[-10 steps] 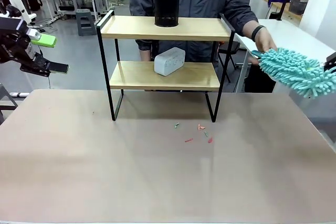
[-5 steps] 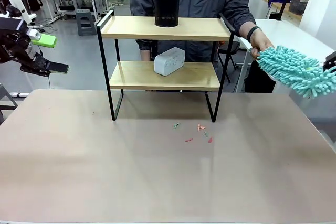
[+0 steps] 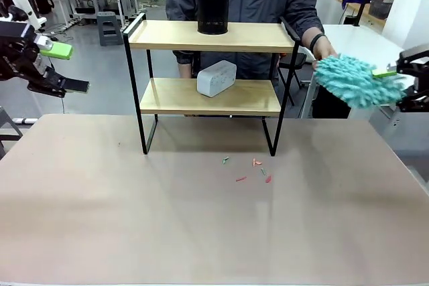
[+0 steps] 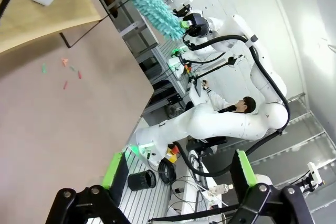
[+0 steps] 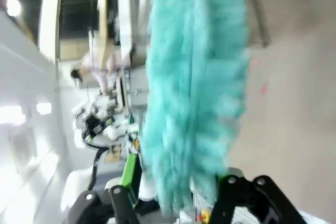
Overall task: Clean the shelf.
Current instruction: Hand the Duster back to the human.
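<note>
**Front view: duster at the right gripper**

Right gripper (image 3: 402, 78) stands spread around a teal duster (image 3: 352, 80), which the person's hand (image 3: 322, 46) also holds. Fluffy, light, soft; best gripped by its handle. Left gripper (image 3: 64, 68) open, empty. Shelf (image 3: 211, 98) stands at the table's far edge.

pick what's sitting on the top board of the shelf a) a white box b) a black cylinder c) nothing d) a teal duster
b, a black cylinder stands upright on the top board of the shelf, while the white box lies on the lower board and the teal duster is off to the right of the shelf, by the person's hand.
</note>
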You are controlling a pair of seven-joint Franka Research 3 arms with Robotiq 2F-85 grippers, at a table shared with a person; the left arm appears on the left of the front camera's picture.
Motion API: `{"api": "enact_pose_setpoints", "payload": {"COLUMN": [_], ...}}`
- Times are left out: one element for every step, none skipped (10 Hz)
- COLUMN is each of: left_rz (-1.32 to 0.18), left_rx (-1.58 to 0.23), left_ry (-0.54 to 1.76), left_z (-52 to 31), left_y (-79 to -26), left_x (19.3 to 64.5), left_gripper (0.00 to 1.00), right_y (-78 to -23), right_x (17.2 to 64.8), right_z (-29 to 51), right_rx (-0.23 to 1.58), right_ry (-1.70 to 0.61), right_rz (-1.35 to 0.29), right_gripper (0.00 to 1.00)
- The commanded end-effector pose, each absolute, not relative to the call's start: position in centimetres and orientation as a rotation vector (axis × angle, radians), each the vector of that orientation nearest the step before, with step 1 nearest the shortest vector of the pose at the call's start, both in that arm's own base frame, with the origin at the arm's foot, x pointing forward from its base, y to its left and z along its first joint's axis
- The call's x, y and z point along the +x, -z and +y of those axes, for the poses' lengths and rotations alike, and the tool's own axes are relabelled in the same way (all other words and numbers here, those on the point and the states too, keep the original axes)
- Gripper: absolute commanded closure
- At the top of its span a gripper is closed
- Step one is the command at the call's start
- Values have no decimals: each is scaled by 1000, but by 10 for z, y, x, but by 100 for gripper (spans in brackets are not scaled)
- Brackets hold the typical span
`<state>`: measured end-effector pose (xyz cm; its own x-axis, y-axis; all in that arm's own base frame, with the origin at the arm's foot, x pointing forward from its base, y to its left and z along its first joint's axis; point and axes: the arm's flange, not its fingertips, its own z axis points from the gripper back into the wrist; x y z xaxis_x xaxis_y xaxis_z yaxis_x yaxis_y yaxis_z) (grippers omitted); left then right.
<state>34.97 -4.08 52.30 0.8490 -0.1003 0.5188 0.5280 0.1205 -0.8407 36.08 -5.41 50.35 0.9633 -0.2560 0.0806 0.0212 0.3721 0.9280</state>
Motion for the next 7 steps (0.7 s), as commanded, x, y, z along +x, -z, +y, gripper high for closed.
{"api": "enact_pose_setpoints", "payload": {"left_rz": [-379, -363, -357, -352, -333, -282, -314], "left_rx": [-1502, -1561, -1597, -1617, -1637, -1599, -1602], "left_ry": [474, 465, 455, 458, 461, 423, 442], "left_z": [-69, -83, -93, -97, -98, -96, -100], "left_y": [-502, -495, -491, -488, -484, -479, -482], "left_x": [358, 364, 367, 368, 368, 370, 367], "left_gripper": [0, 0, 0, 0, 0, 0, 0], "right_y": [-501, -499, -495, -493, -489, -489, -491], "right_x": [345, 341, 339, 338, 340, 345, 333], "right_z": [-14, 10, 38, 60, 75, 82, 67], "right_rx": [1267, 1317, 1371, 1416, 1417, 1426, 1391], "right_ry": [84, 50, 16, -7, -18, -17, -30], "right_rz": [-169, -115, -34, 29, 55, 42, 24], "right_gripper": [0, 0, 0, 0, 0, 0, 0]}}
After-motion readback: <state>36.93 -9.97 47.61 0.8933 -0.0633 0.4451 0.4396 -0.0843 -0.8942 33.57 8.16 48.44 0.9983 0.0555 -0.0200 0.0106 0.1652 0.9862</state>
